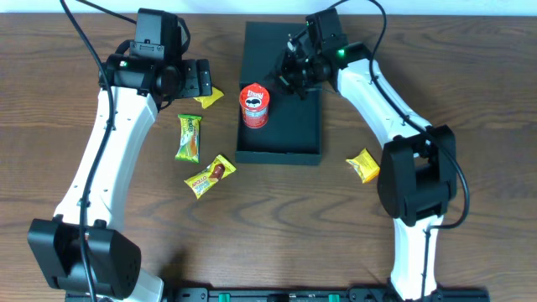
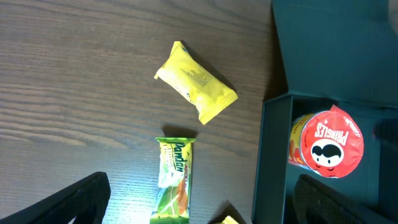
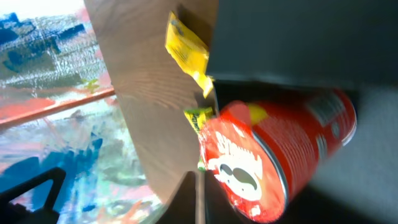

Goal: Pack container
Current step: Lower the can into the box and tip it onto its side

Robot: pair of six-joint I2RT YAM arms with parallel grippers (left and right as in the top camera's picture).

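Observation:
The dark teal box (image 1: 302, 126) lies open at the table's middle, its flap lid (image 1: 268, 38) folded back. A red chip can (image 1: 254, 106) stands in the box's left part. My left gripper (image 1: 200, 78) is open and empty, just left of the box, above a yellow packet (image 1: 209, 97). In the left wrist view the gripper (image 2: 205, 208) spans a green packet (image 2: 174, 180) and the box wall (image 2: 273, 155), with the can (image 2: 326, 143) inside. My right gripper (image 1: 289, 74) hovers over the box, shut and empty. In the right wrist view its fingers (image 3: 199, 199) are beside the can (image 3: 273, 162).
A green packet (image 1: 190, 137) and a yellow-red packet (image 1: 208, 175) lie left of the box. Another yellow packet (image 1: 363, 165) lies right of it. The yellow packet also shows in the left wrist view (image 2: 196, 90) and the right wrist view (image 3: 186, 56).

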